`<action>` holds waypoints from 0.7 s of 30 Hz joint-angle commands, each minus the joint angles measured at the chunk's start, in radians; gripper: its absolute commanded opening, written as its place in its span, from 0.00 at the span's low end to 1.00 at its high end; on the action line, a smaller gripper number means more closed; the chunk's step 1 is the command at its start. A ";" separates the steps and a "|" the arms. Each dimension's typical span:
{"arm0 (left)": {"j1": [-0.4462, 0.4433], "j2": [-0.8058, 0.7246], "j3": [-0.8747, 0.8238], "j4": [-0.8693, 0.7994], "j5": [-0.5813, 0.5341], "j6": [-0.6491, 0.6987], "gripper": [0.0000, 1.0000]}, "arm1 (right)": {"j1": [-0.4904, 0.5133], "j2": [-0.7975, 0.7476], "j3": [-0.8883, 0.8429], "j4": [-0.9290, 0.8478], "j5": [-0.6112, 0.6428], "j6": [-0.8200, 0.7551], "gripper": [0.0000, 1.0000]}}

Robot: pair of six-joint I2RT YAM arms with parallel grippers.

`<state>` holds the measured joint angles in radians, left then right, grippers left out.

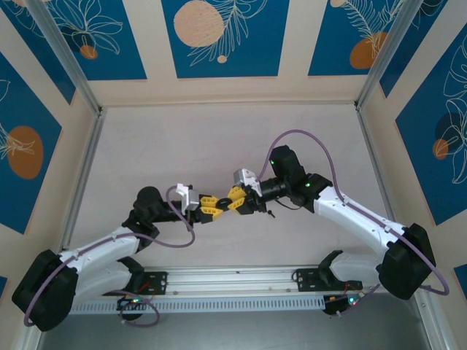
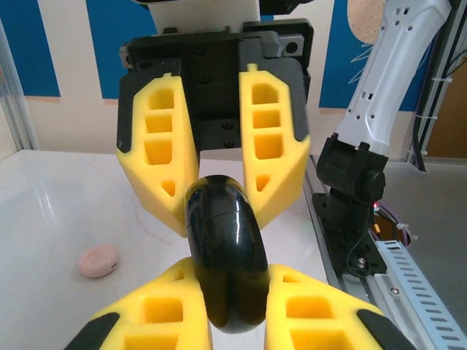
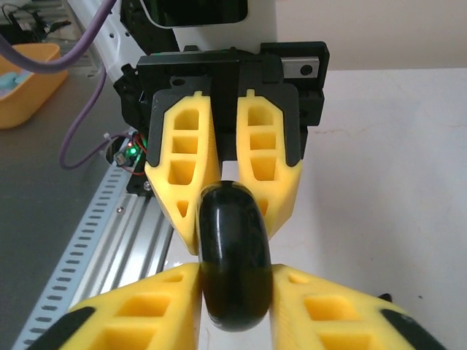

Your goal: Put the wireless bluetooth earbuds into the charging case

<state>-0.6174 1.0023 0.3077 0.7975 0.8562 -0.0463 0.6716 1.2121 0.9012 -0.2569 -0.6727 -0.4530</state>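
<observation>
Left gripper [image 2: 232,275] and right gripper [image 2: 222,219] meet over mid-table, both pinching one glossy black disc [image 2: 225,255]. The pink charging case [image 2: 98,260] lies off to the side.

Seen from the left wrist camera, left to right: the charging case rests flat on the pale table [image 2: 51,189], low and left of the meeting point, apart from both grippers and on the side away from the rail [image 2: 408,281]. At centre the black disc stands on edge. The left gripper's yellow fingers press its flat faces from below, and the right gripper's fingers clamp its far end from the opposite side. By my judgement the case sits to one side of the line joining the two grippers — nearer the right arm — and neither can go for it until one lets go of the disc.
</observation>
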 commanded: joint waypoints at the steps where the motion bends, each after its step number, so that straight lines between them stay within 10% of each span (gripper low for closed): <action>1: -0.001 -0.019 0.028 0.014 0.021 0.010 0.10 | 0.007 0.010 0.039 -0.042 -0.040 -0.036 0.20; 5: -0.003 -0.019 0.030 0.013 0.013 0.011 0.12 | 0.007 0.007 0.052 -0.073 -0.031 -0.053 0.13; 10: -0.003 -0.029 0.030 -0.028 -0.025 0.041 0.41 | 0.003 -0.017 0.075 -0.171 0.042 -0.109 0.11; 21: -0.009 -0.084 0.113 -0.407 -0.063 0.263 0.47 | 0.060 -0.019 0.227 -0.505 0.374 -0.317 0.12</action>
<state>-0.6178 0.9298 0.3817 0.5140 0.8028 0.1349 0.7128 1.2068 1.0855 -0.6346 -0.3916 -0.6830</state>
